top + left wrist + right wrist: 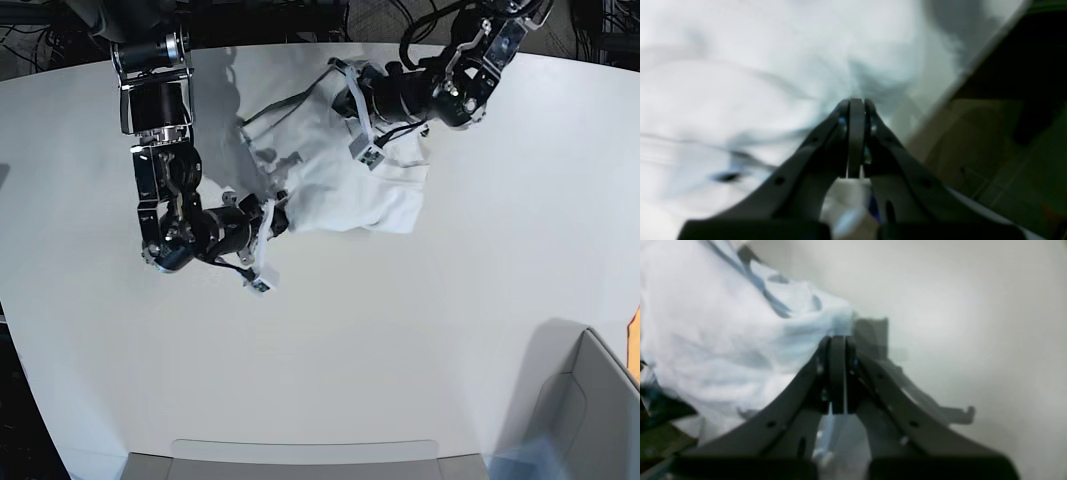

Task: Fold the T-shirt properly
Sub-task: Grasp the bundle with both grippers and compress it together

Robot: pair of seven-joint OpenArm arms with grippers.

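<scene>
The white T-shirt [335, 175] lies crumpled and bunched at the far middle of the tabletop. My left gripper [352, 115] is at the shirt's far edge. In the left wrist view its jaws [856, 104] are pressed together, with the wrinkled T-shirt [750, 83] gathering into folds at the tips. My right gripper [278, 215] is at the shirt's near left corner. The right wrist view shows this gripper [838, 340] shut too, pinching an edge of the T-shirt [723, 340] that drapes away to the left.
The white tabletop [420, 330] stretches wide in front of the shirt. Its edge [960, 80] runs close to the left gripper, with dark floor beyond. A grey bin [590, 400] stands at the near right corner, and a grey tray [300, 462] lies along the front edge.
</scene>
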